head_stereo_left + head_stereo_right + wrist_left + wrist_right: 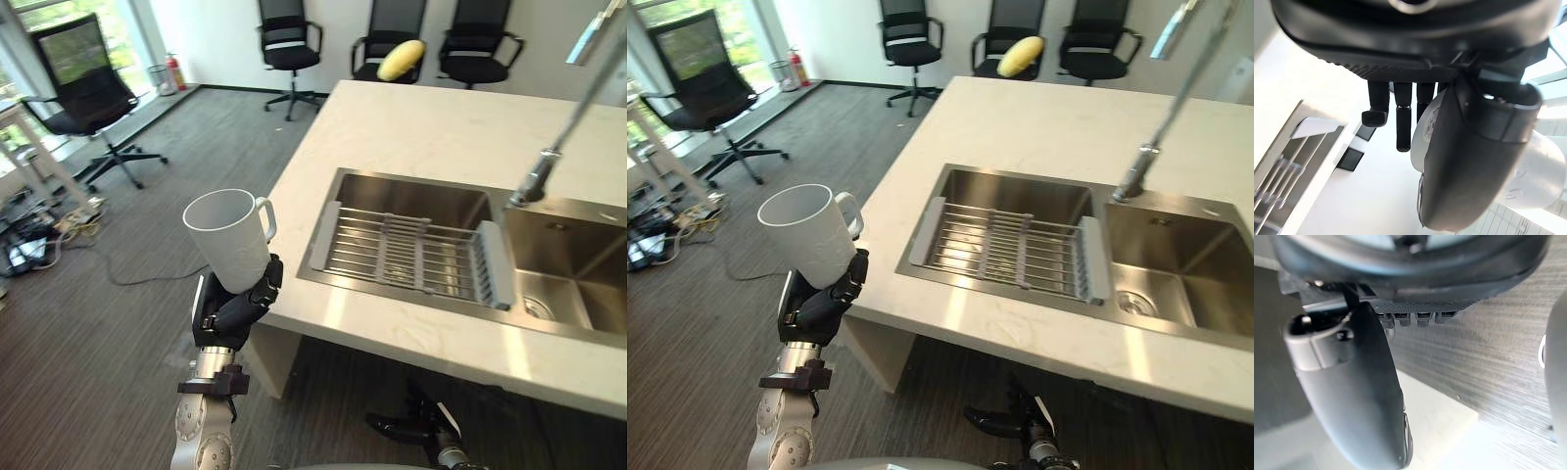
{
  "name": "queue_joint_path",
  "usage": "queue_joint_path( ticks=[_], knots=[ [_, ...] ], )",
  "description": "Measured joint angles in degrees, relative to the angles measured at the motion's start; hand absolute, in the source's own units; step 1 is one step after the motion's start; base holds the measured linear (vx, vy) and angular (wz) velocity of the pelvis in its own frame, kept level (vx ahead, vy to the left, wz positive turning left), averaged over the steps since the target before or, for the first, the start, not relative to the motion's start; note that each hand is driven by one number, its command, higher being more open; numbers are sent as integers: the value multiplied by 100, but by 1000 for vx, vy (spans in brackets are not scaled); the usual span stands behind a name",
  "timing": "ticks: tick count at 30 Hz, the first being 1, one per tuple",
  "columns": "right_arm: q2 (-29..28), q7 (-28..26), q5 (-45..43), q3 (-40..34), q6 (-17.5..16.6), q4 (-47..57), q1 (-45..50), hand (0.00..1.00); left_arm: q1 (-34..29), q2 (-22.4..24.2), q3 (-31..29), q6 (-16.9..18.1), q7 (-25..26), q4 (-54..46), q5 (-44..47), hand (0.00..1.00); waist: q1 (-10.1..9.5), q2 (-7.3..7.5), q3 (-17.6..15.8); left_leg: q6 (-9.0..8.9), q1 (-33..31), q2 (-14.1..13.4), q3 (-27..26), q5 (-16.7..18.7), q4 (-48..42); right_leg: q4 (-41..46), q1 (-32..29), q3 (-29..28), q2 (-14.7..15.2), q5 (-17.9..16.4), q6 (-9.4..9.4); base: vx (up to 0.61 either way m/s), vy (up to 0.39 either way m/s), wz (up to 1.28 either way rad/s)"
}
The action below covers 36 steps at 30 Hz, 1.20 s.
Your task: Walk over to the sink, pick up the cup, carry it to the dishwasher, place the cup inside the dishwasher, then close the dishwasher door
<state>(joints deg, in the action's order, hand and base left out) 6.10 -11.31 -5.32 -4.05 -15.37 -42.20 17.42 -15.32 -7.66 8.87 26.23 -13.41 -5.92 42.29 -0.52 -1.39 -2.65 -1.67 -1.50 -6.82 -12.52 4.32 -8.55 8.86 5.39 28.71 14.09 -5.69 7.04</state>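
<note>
Pickup done: cup [230, 235] in hand; dishwasher steps pending
Left hand [230, 313] is gripping the cup, seemingly clear of the counter [411, 117], at nine o'clock of the sink [411, 191]; right hand [421, 426] is hanging at six o'clock, open and empty

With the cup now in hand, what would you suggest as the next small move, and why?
Probably turn away from the sink, keeping the left robot hand curled round the white cup: it is already lifted clear of the counter, so carrying it to the dishwasher comes next.
</note>
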Motion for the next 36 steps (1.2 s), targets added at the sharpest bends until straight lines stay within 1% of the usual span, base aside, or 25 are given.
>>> queue_joint_path(
  ticks=[1,3,5,6,8,9,10,11,13,14,15,16,17,18,21,22,23,24,25,27,31,33,34,35,36],
  knots=[
    [-18,31,-2,-4,0,1,3,100,19,19,5,-34,-69,-103,59,0,8,41,-26,112,-15,-29,-510,-53,65,18,104,253,73,5,5,67,43,165],
    [49,68,-3,1,9,10,-5,100,34,62,26,-52,-183,-231,114,0,-20,28,-18,117,-43,-59,-1123,-171,1,173,312,546,113,4,6,51,77,165],
    [97,89,-2,14,9,101,-36,100,2,109,34,-13,-206,-364,159,0,-115,28,-16,46,59,30,-1035,-224,151,487,431,592,209,3,5,51,99,127],
    [133,90,-1,58,9,184,-160,100,-16,116,6,63,-204,-425,166,0,-230,44,-25,33,92,130,-878,-235,209,815,404,533,343,3,4,45,83,66],
    [149,79,-1,114,9,271,-343,100,-70,109,-15,93,-201,-502,165,0,-261,81,-42,83,92,233,-761,-210,212,1214,303,397,537,4,3,29,105,51],
    [130,49,-3,136,11,315,-474,100,-75,105,-46,106,-199,-520,161,0,-262,143,-79,150,90,359,-666,-167,172,1625,196,258,734,12,-6,15,151,57],
    [109,20,-3,269,12,336,-611,100,-76,105,-44,103,-185,-523,152,0,-257,255,-149,253,104,519,-524,-90,73,2279,-10,32,1009,119,-62,13,143,55],
    [104,11,-4,304,12,337,-628,100,-76,106,-42,102,-183,-523,148,0,-257,268,-159,271,110,547,-490,-77,52,2429,-55,-20,1062,168,-71,38,143,63],
    [68,-15,0,477,16,334,-654,100,-75,110,-22,95,-170,-523,136,0,-244,306,-207,362,186,673,-199,-16,15,3203,-325,-457,1234,712,-180,65,118,67],
    [14,-17,7,571,16,317,-588,100,-79,139,2,105,-162,-520,143,0,-203,269,-282,406,244,698,20,15,34,3666,-568,-891,1172,708,-208,78,104,94],
    [-27,-13,34,707,15,319,-523,100,-78,132,-21,122,-122,-496,159,0,-149,277,-311,436,251,707,282,47,42,3821,-768,-1338,817,-7,-197,72,94,99],
    [-37,-13,48,762,16,317,-484,100,-77,135,-8,125,-79,-484,159,0,-122,276,-313,437,252,713,398,49,48,3770,-857,-1530,626,-271,-162,66,72,108],
    [-49,-5,48,899,16,319,-407,100,-78,138,35,128,-30,-468,159,0,-62,275,-318,439,258,744,629,66,57,3482,-978,-1793,261,-599,-108,81,46,109],
    [-85,1,47,979,16,342,-320,100,-76,137,101,133,-21,-448,158,0,-11,280,-317,438,274,801,859,90,59,3009,-1066,-2022,-59,-789,-112,86,26,105],
    [-195,16,38,1072,20,601,-44,100,-63,146,277,131,-21,-449,145,0,28,293,-300,445,253,922,1328,197,-72,1964,-1262,-2656,-627,-823,-145,105,-75,91],
    [-199,14,36,1117,20,691,21,100,-63,147,283,129,-22,-452,132,0,35,355,-270,410,221,972,1397,280,-168,1717,-1242,-2692,-638,-689,-240,113,-147,85],
    [-213,-14,29,1178,20,853,119,100,-73,152,277,125,-38,-457,80,0,26,468,-219,337,131,1049,1392,513,-458,1429,-1172,-2603,-535,-512,-284,182,-210,74],
    [-189,-25,19,1176,40,915,137,100,-147,261,281,63,-40,-432,42,0,37,306,-178,272,45,740,1091,761,-794,1298,-992,-2366,-614,-536,-324,187,-200,78],
    [-156,-21,-17,1163,40,994,152,100,-200,344,294,56,-90,-446,7,0,58,222,-129,196,-2,425,688,820,-969,1209,-903,-2192,-663,-553,-356,172,-157,66],
    [-74,-15,-18,1103,52,1142,140,100,-206,492,294,24,-190,-446,-68,0,27,87,-64,81,15,116,174,836,-1105,1090,-675,-1934,-695,-568,-376,203,-107,67],
    [-151,34,-68,1110,161,1247,361,100,-216,537,208,9,-374,-617,-20,0,-21,36,-28,106,-80,50,-446,800,-1189,863,-368,-1498,-601,-574,-367,86,-7,64],
    [-214,92,-78,1037,159,1252,260,100,-227,516,250,-81,-550,-618,98,0,-29,86,10,211,-87,294,-702,489,-704,763,-338,-1227,-373,-555,-338,-18,94,82],
    [-272,144,-84,941,161,1205,166,100,-256,498,273,-135,-673,-616,159,0,-54,142,52,286,101,312,-1220,546,-241,661,-322,-1080,-209,-471,-247,7,92,84],
    [-276,177,-86,918,162,1201,137,100,-284,487,281,-153,-716,-613,172,0,-43,166,73,249,243,252,-1668,564,-98,571,-266,-1024,-160,-393,-206,83,82,98],
    [-256,243,-138,902,157,1204,69,100,-261,456,315,-188,-763,-602,171,0,10,165,62,251,420,121,-2275,412,-22,525,-142,-1003,-94,-350,-195,108,65,96]
  ],
)
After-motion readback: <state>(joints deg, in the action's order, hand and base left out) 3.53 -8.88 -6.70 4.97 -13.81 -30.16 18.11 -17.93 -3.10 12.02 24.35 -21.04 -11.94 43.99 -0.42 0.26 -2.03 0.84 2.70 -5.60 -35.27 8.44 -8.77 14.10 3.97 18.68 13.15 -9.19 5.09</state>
